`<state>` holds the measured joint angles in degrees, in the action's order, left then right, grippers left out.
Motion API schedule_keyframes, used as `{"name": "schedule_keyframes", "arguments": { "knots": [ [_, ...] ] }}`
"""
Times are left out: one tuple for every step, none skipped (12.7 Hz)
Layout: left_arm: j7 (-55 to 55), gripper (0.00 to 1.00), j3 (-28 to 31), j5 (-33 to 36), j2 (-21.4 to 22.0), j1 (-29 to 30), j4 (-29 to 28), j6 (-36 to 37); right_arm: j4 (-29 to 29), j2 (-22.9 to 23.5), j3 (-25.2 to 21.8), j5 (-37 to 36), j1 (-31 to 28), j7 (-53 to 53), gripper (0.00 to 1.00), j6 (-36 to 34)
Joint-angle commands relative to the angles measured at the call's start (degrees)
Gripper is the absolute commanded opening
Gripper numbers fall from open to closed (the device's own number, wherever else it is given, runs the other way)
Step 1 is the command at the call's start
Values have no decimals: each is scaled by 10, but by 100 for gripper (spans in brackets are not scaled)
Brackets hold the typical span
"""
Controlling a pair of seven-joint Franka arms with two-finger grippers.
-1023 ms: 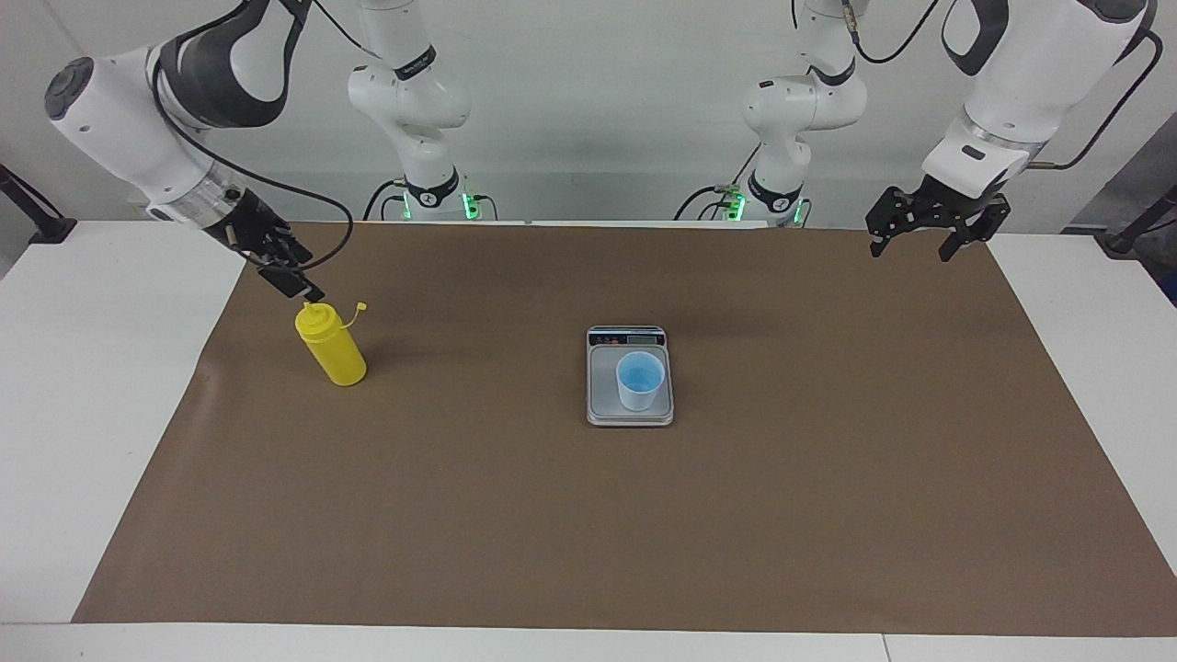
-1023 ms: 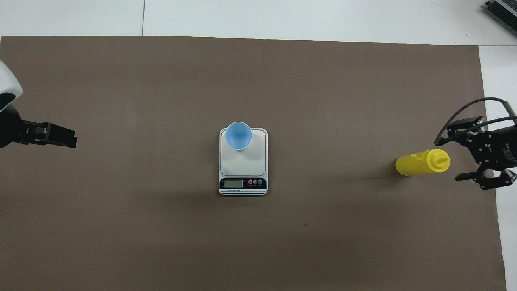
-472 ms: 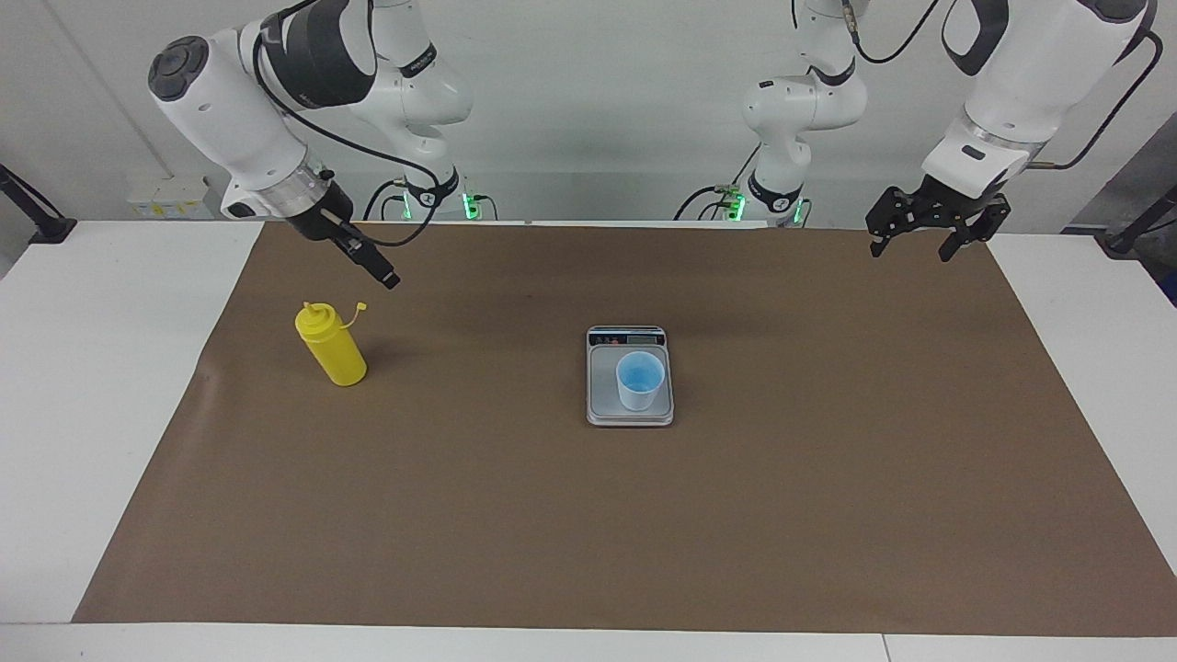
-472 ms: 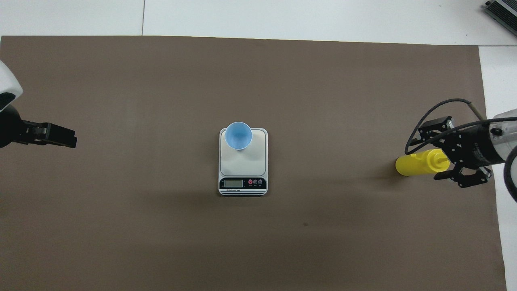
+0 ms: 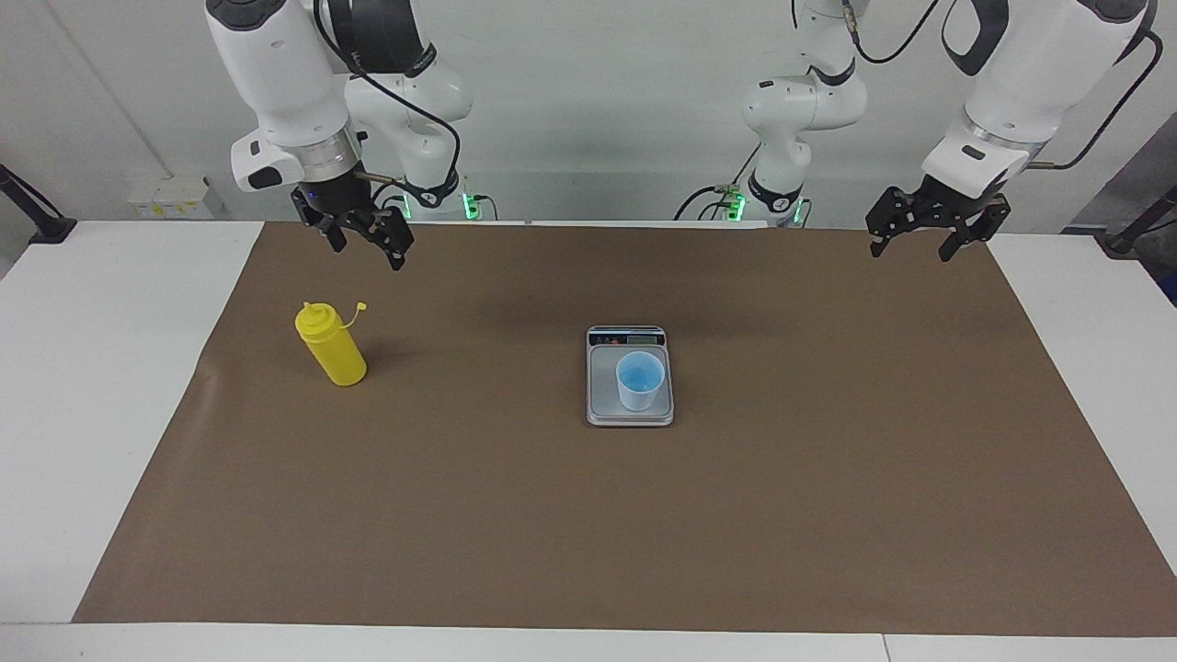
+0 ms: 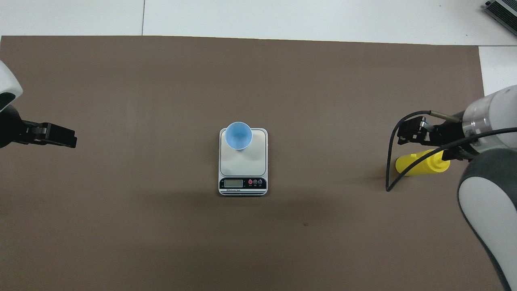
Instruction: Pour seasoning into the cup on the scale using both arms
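The yellow seasoning bottle (image 5: 332,349) (image 6: 420,163) stands upright on the brown mat toward the right arm's end, its small cap hanging off on its tether. The light blue cup (image 5: 640,380) (image 6: 238,136) stands on the silver-grey scale (image 5: 602,395) (image 6: 243,163) at the middle of the mat, on the half of the plate away from the display. My right gripper (image 5: 366,248) hangs open in the air, pointing down, apart from the bottle and holding nothing. My left gripper (image 5: 912,246) (image 6: 72,140) waits open and raised over the mat's edge at the left arm's end.
The brown mat (image 5: 588,515) covers most of the white table (image 5: 92,386). The right arm's black cable (image 6: 389,161) loops in the air over the bottle in the overhead view. A dark device (image 6: 503,10) lies at the table's corner.
The right arm has swung up and inward toward the mat's middle, and its wrist now points down. The bottle, cup, scale and left arm stayed put.
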<state>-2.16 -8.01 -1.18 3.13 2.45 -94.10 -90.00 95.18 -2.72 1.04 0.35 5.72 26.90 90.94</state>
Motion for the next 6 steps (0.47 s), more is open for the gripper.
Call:
{"name": "schedule_keyframes", "arguments": {
  "knots": [
    [-6,100,-1,-3,14,4,-13,2,-93,40,1,-7,-5,-41,100,-51],
    [-6,100,-1,-3,14,4,-13,2,-107,42,1,-7,-5,-61,100,-58],
    [-6,100,0,-3,14,4,-13,2,-112,43,1,-6,-6,-79,100,-59],
    [-6,100,-1,-3,14,4,-13,2,-111,43,1,-5,-5,-89,100,-59],
    [-6,100,-1,-3,14,4,-13,2,-99,40,1,-4,-5,-100,100,-59],
    [-6,100,-1,-3,14,4,-13,2,-91,37,1,-4,-6,-109,100,-59]
  ]
}}
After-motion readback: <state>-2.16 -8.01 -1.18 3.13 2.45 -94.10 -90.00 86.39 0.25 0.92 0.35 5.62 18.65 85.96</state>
